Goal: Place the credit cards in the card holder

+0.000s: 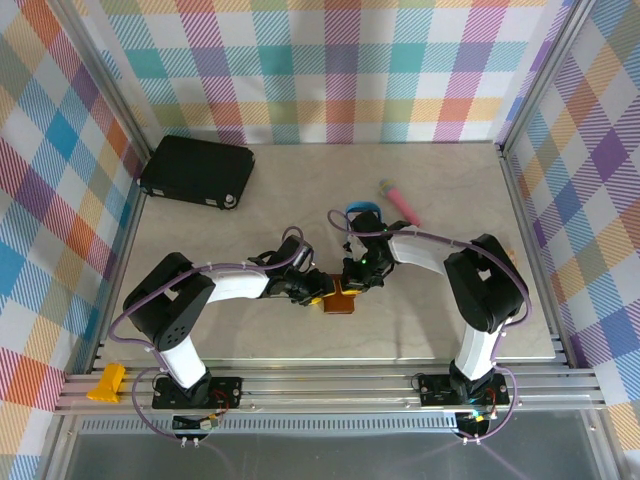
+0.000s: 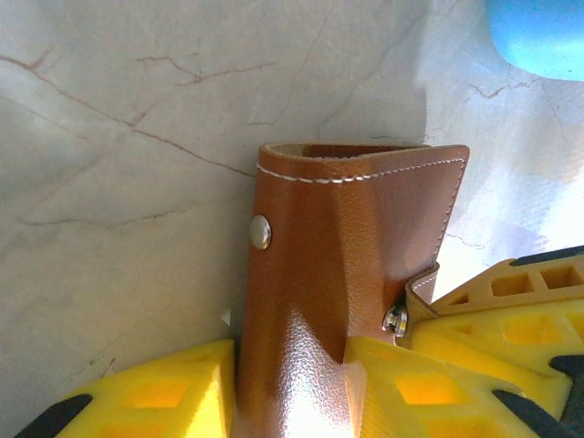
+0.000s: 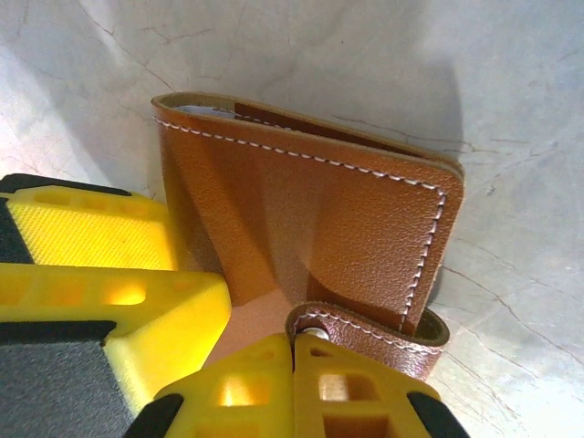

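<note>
The brown leather card holder [image 1: 340, 300] stands folded near the middle of the table, between both arms. My left gripper [image 2: 292, 383] is shut on its body, with one yellow finger [image 2: 155, 392] on each side of the leather [image 2: 347, 237]. My right gripper [image 3: 294, 351] is shut, its fingertips pinching the end of the snap tab [image 3: 383, 333], which curls round the holder's edge [image 3: 319, 210]. From above, the left gripper [image 1: 318, 294] comes in from the left and the right gripper [image 1: 352, 283] from behind right. The credit cards are out of view.
A large black case [image 1: 197, 170] lies at the back left. A pink stick [image 1: 400, 202] and a blue oval tray [image 1: 362, 210] sit just behind the right arm. A metal frame and plaid walls enclose the table.
</note>
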You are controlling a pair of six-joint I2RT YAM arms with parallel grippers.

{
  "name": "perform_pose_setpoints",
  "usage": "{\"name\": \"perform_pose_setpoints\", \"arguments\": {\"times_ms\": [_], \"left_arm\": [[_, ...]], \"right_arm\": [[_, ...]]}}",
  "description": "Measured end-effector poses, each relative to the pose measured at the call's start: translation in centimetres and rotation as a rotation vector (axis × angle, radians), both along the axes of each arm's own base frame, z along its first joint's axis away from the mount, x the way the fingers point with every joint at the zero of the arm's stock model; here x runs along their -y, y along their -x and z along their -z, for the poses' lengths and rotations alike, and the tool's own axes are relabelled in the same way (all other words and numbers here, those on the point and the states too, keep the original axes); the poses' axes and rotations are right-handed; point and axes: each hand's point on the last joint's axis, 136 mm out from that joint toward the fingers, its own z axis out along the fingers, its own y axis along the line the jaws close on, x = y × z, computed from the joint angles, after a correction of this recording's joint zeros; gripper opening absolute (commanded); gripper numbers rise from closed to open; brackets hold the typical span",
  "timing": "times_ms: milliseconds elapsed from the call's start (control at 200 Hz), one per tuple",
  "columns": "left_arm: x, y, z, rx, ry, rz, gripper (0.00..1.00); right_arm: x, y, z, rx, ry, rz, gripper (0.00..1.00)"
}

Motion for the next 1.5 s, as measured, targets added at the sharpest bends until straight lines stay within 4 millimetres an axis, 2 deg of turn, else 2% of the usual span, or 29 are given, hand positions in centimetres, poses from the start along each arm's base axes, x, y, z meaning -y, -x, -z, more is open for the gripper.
{"name": "perform_pose_setpoints", "arguments": {"times_ms": [370,1070,1145,1205,1250,1325,1405,1500], "left_arm": [[-0.1,-0.1,0.0,-0.01,0.009,0.0,0.36],[-0.3,-0.1,0.1,-0.026,0.04,0.002,0.35],[-0.3,-0.2,0.1,-0.027,0.042,0.001,0.35],[-0.3,-0.2,0.1,-0.026,0.041,0.003,0.35],[-0.4,-0.2,0.1,-0.025,0.041,0.006,0.35],[-0.4,-0.2,0.1,-0.022,0.04,0.012,0.35],[-0.4,-0.3,0.0,-0.019,0.035,0.016,0.35],[-0.6,-0.7,-0.2,-0.007,0.025,0.016,0.35]], "right_arm": [[-0.3,0.0,0.2,0.009,0.104,0.008,0.0],[-0.6,-0.2,0.4,-0.03,0.133,0.052,0.0],[-0.4,-0.3,0.2,-0.021,0.143,0.057,0.25],[-0.3,-0.5,-0.1,-0.004,0.148,0.061,0.38],[0.1,-0.8,-0.6,0.02,0.164,0.08,0.41],[0.5,-1.4,-2.4,0.073,0.148,0.104,0.42],[1.2,-2.3,-5.7,0.151,0.091,0.149,0.4],[3.4,-3.8,-10.3,0.264,0.008,0.235,0.43]]}}
